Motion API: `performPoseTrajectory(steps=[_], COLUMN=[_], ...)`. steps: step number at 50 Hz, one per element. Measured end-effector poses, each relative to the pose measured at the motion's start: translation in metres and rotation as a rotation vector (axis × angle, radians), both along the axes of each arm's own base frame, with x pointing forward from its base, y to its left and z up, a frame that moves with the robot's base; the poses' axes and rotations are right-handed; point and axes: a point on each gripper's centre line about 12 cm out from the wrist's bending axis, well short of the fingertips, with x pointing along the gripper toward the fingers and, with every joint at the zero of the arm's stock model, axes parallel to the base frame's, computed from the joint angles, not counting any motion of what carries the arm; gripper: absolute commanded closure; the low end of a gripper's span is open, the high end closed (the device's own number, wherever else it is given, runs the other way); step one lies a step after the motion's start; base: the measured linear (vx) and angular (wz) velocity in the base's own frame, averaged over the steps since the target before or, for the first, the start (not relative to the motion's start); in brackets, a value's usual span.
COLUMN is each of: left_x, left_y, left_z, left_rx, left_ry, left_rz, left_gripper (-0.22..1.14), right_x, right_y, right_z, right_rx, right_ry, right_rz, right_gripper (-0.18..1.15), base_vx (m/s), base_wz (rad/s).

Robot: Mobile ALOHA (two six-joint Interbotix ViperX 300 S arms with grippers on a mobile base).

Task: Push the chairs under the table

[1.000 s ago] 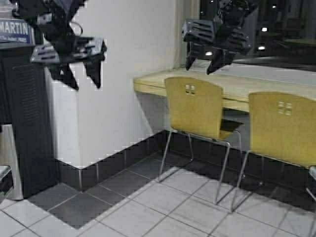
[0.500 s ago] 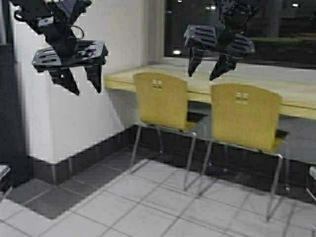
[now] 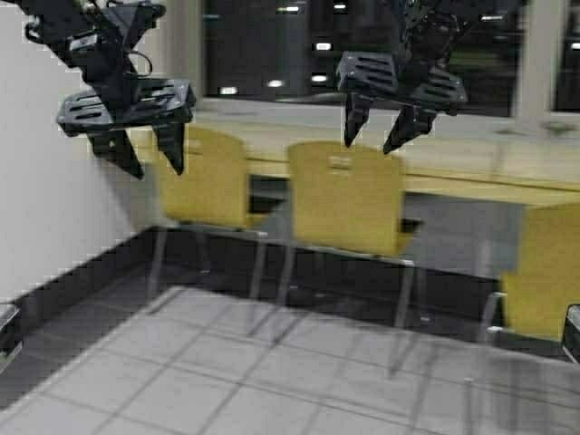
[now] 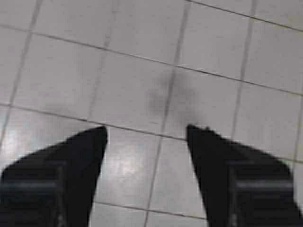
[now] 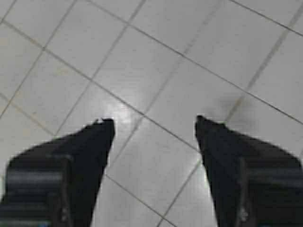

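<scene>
No readable writing; 3 chairs [image 3: 349, 199] at counter [image 3: 471, 168]; left gripper [image 3: 145, 149], right gripper [image 3: 379, 138] raised, jaws apart

You see three chairs [image 3: 347, 201] with smooth mustard-tan plywood shells on thin shiny chrome legs, beside a pale wooden table [image 3: 471, 172] of low sheen. The floor [image 3: 272, 372] is glossy pale ceramic tile; both grippers look matt black plastic.

No readable text, label, brand or number anywhere in my views: none on chairs [image 3: 349, 199], table [image 3: 471, 172], floor tiles [image 4: 142, 71].
</scene>
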Motion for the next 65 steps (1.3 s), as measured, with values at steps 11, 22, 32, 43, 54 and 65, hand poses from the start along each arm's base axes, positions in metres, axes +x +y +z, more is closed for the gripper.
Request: performPoseTrajectory(steps=[11,22,32,43,54,65], left_x=[0.001,0.0,0.001,0.0,0.002,0.003], left_y=[0.0,0.0,0.001,0.001,-0.001,-0.002], left_z=[0.0,-0.001,-0.004,-0.004,-0.001,0.0], left_rx=[-0.008,-0.006,-0.004,-0.006,-0.02,-0.041], left_ry=[0.002,0.009,0.016,0.019,0.033,0.055], left_rz=[0.011,0.01,0.013,0.014,0.02,0.039], left_gripper=[0.04,0.04,0.04,0.04,0.04,0.04], right_x=[-0.001,0.0,0.003,0.006,0.011,0.011], right_y=[0.0,-0.003,0.0,0.002,0.005,0.007], right_z=[-0.004,-0.012,-0.011,-0.016,-0.018,-0.019], right_rx=[-0.004,-0.009,0.006,0.003,0.003,0.006], right_ry=[0.01,0.031,0.032,0.042,0.045,0.057], right_rz=[0.0,-0.009,-0.022,-0.023,-0.018,-0.02], right_gripper=[0.08,0.08,0.08,0.08,0.08,0.08], base_vx=[-0.02,0.0,0.03,0.07,0.12,0.2], base_wz=[-0.51,-0.56,-0.47,-0.34,-0.16,-0.11])
